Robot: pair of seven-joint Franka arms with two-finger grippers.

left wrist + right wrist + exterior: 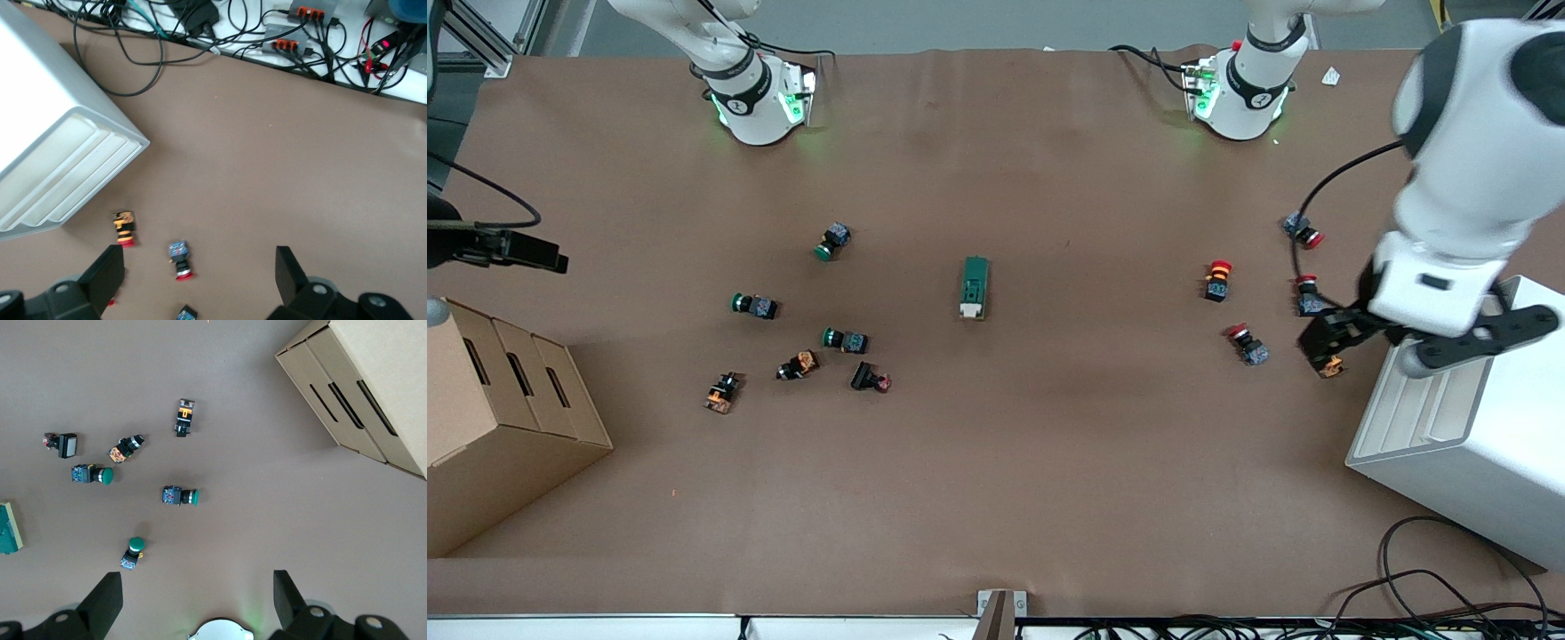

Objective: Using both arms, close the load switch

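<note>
The load switch (975, 287) is a dark green block with a cream end. It lies flat in the middle of the table, the cream end nearer the front camera. Its edge also shows in the right wrist view (8, 530). My left gripper (1323, 345) hangs open and empty over red push-buttons by the white box, at the left arm's end. Its wrist view shows the left gripper (199, 273) with the jaws wide apart. My right gripper (197, 600) is open and empty, held high near the cardboard box, well away from the switch.
Green push-buttons (834, 240) (754, 305) (845, 340) and black-orange ones (798, 365) lie toward the right arm's end. Red push-buttons (1217, 280) (1248, 344) lie toward the left arm's end. A cardboard box (498, 418) and a white box (1467, 427) stand at the table's ends.
</note>
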